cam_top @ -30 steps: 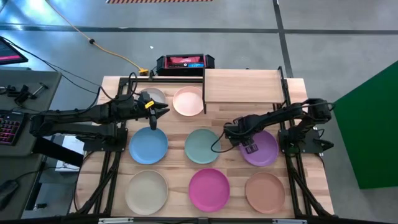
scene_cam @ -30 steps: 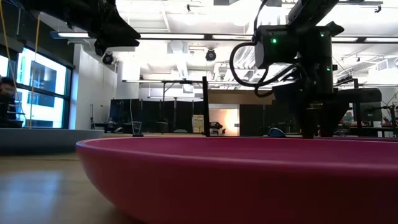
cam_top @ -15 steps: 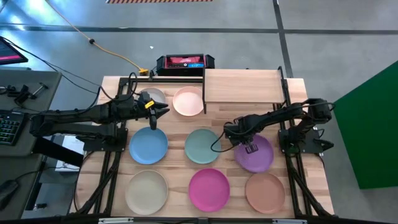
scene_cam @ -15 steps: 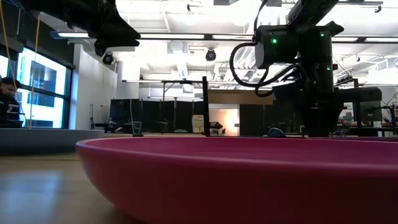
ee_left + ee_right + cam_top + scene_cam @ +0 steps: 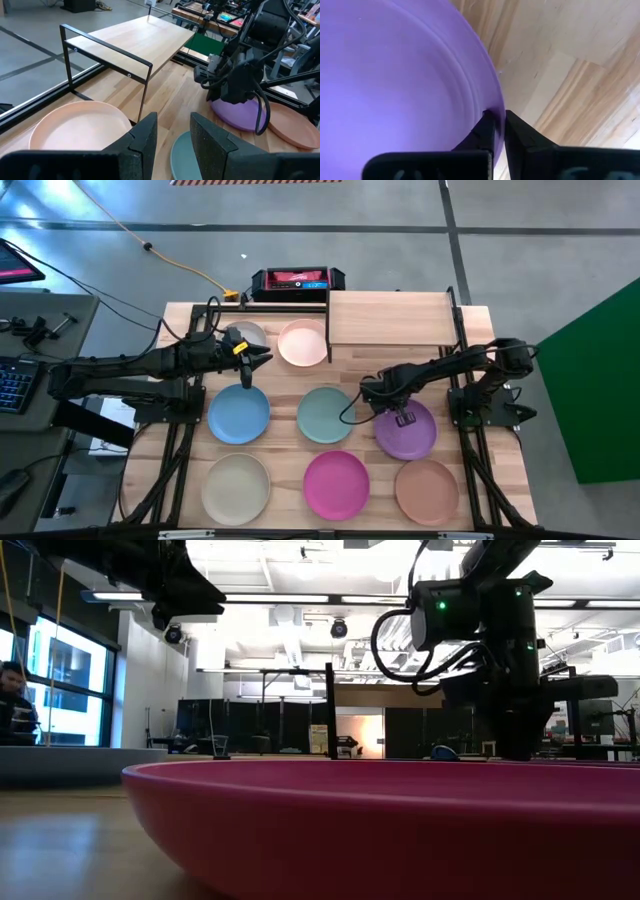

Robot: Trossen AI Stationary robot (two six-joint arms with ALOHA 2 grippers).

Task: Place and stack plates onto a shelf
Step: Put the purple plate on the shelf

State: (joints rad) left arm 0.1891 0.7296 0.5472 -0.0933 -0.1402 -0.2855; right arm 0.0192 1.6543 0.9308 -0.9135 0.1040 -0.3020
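Right gripper (image 5: pixel 400 416) at the bench's right-middle; its fingers (image 5: pixel 487 131) pinch the rim of the purple plate (image 5: pixel 408 431), one inside the lip, one outside; the plate's body lies from the grip toward the bench's near edge. The shelf (image 5: pixel 392 319) stands at the far edge, right of centre, top bare; so your carry, by my reading, runs from the grip straight toward the far edge, and the right arm is the nearer one. Left gripper (image 5: pixel 262 358) waits beside the pale pink plate (image 5: pixel 303 343) near the far-left corner, fingers (image 5: pixel 141 140) spread, holding nothing.
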